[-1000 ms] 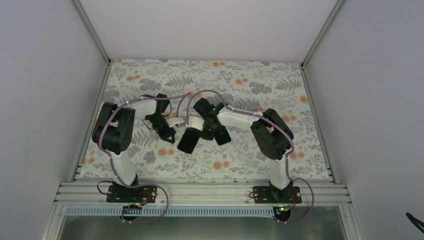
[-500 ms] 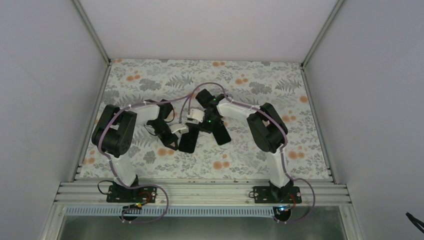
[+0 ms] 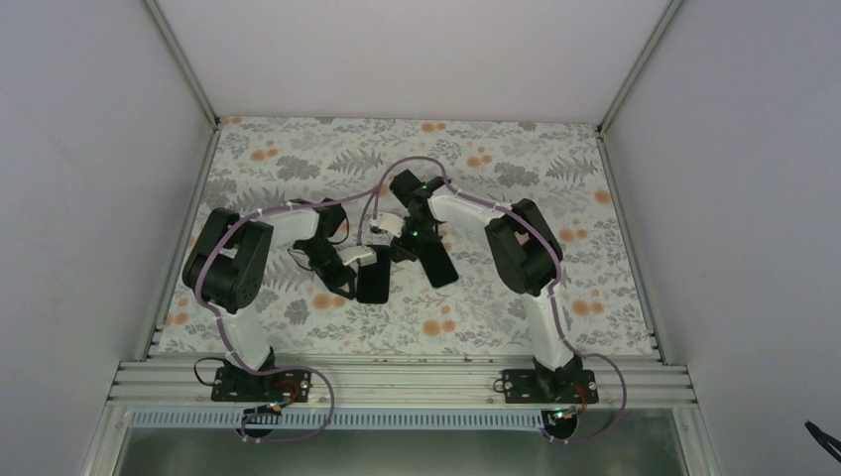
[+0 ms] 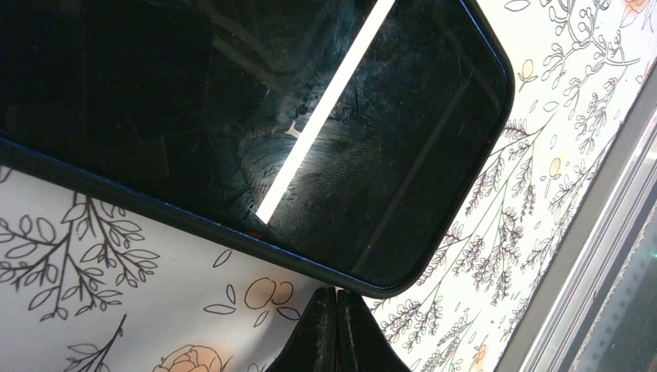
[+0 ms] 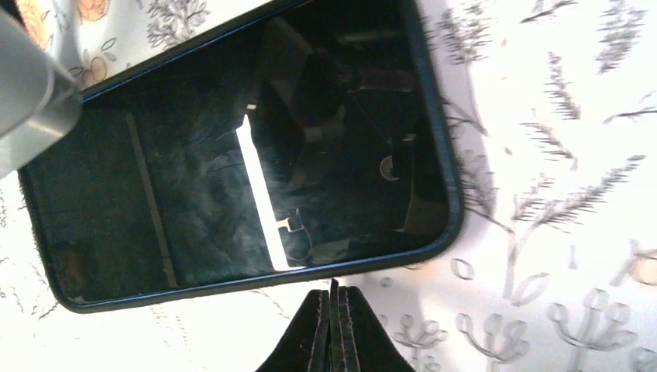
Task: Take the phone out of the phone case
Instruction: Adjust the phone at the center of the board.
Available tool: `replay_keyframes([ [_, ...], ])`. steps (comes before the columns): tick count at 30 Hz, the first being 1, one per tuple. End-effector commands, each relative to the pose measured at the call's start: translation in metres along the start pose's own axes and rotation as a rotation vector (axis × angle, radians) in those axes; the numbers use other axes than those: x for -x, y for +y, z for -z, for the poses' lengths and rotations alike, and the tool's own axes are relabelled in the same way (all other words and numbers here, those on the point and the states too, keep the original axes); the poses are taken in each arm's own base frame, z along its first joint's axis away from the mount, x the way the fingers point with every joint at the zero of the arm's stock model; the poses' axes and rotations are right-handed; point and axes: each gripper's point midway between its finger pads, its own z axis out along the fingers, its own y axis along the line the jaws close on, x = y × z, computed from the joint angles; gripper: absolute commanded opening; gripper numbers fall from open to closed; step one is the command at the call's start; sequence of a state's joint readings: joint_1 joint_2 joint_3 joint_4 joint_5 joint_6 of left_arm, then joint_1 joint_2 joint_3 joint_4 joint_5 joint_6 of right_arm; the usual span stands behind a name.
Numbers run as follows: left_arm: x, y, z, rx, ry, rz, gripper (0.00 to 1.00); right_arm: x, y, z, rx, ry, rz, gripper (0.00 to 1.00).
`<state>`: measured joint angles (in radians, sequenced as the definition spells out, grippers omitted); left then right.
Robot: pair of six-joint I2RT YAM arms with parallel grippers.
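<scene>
Phone just ahead of closed left gripper, tips at its edge.

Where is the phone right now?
In the top view, the phone lies screen-up near the middle of the flowered table, between the left tool and right tool, whose shut fingertips sit at its edge.

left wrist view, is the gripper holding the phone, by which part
Cannot tell: the left gripper is shut, tips meeting the long edge of the phone near a corner; any pinch on the rim is hidden.
</scene>
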<state>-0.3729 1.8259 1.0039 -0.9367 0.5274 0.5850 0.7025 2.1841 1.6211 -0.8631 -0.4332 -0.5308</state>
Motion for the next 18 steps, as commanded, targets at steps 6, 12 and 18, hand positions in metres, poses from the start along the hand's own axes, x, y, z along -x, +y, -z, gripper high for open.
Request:
replay_keyframes([
  [6, 0.012, 0.034, -0.015, 0.078, 0.009, -0.008, 0.02, 0.008, -0.017, 0.003, -0.001, -0.033, -0.024, 0.04],
  [12, 0.0, 0.052, 0.005, 0.117, -0.056, 0.032, 0.02, -0.012, -0.013, 0.013, 0.004, -0.045, -0.039, 0.04],
  [18, -0.014, 0.062, 0.016, 0.162, -0.074, 0.043, 0.02, -0.019, -0.012, 0.019, 0.039, -0.072, -0.062, 0.04],
])
